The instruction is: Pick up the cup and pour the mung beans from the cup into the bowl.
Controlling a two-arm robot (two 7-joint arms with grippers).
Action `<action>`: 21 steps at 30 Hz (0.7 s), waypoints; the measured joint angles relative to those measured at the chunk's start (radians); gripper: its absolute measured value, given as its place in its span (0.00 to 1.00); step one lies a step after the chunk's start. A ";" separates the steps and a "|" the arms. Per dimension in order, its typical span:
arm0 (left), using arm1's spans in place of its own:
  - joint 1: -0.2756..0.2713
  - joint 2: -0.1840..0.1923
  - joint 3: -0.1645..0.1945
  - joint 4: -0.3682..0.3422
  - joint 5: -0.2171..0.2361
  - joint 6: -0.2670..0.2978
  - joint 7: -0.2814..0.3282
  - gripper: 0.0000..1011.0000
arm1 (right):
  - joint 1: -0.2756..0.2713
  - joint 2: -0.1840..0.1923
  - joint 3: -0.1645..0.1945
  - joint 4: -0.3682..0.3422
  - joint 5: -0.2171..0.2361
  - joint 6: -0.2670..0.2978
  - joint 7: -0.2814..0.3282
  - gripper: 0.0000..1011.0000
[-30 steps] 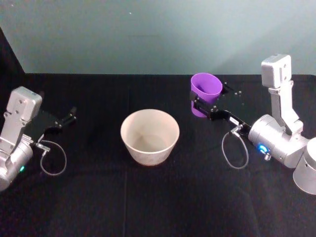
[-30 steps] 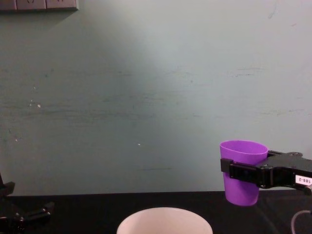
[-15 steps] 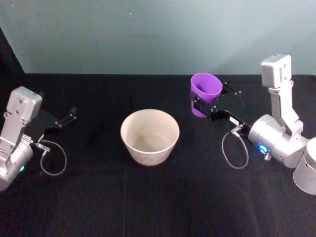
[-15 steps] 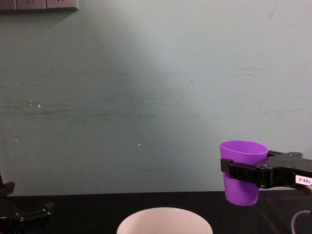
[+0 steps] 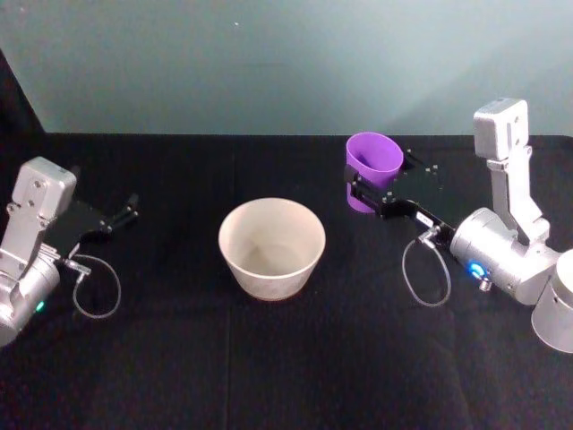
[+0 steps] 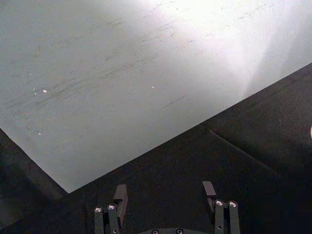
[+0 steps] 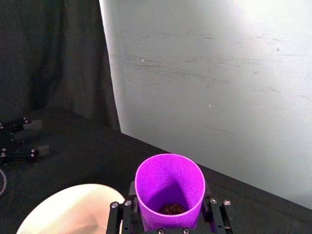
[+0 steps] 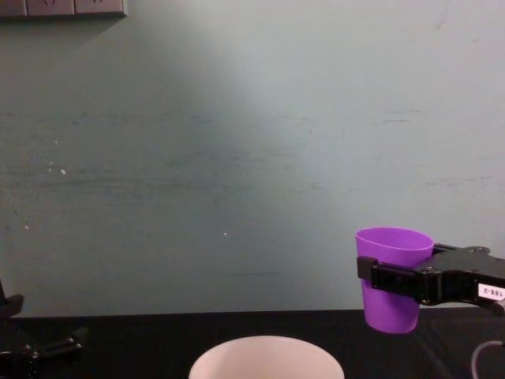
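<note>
Plainly one bowl (image 5: 269,269), one cup (image 5: 373,157) in right end effector's (image 7: 169,212) clench; left (image 6: 165,191) apparently released.

Both arms are cased in silver-grey metal, the left arm (image 5: 29,240) and the right arm (image 5: 503,258) each built from a fat rounded joint and a boxy, square-cornered link. A small light glows on each round housing, greenish on the left (image 5: 40,306) and blue on the right (image 5: 473,269). A thin grey cable (image 5: 423,273) loops out of the right wrist, and another like it (image 5: 97,288) from the left. The left gripper (image 6: 165,192) and the right gripper (image 5: 356,188) are matt black with flat, narrow fingers, with bright silver screw heads (image 6: 98,209) at the finger bases. A small white label (image 8: 490,291) with dark printed characters sits on the right gripper's body.
</note>
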State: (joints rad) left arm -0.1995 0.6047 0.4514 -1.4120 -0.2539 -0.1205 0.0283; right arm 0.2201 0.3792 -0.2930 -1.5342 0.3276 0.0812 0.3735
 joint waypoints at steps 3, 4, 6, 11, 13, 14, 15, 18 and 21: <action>0.000 0.000 0.000 0.000 0.000 0.000 0.000 0.99 | 0.000 0.000 0.000 0.000 0.000 0.000 0.000 0.71; 0.000 0.000 0.000 0.000 0.000 0.000 0.000 0.99 | 0.000 0.000 0.000 0.000 0.000 0.000 0.000 0.71; 0.000 0.000 0.000 0.000 0.000 0.000 0.000 0.99 | 0.000 0.000 0.000 0.000 0.000 0.000 0.000 0.71; 0.000 0.000 0.000 0.000 0.000 0.000 0.000 0.99 | 0.000 0.000 0.000 0.000 0.000 0.000 0.000 0.71; 0.000 0.000 0.000 0.000 0.000 0.000 0.000 0.99 | 0.000 0.000 0.000 0.000 0.000 0.000 0.000 0.71; 0.000 0.000 0.000 0.000 0.000 0.000 0.000 0.99 | 0.000 0.000 0.000 0.000 0.000 0.000 0.000 0.71; 0.000 0.000 0.000 0.000 0.000 0.000 0.000 0.99 | 0.000 0.000 0.000 0.000 0.000 0.000 0.000 0.71; 0.000 0.000 0.000 0.000 0.000 0.000 0.000 0.99 | 0.000 0.000 0.000 0.000 0.000 0.000 0.000 0.71; 0.000 0.000 0.000 0.000 0.000 0.000 0.000 0.99 | 0.004 0.003 -0.008 0.000 -0.005 0.001 0.000 0.71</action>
State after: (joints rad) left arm -0.1995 0.6047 0.4514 -1.4120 -0.2539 -0.1205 0.0283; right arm 0.2243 0.3821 -0.3006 -1.5342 0.3225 0.0819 0.3735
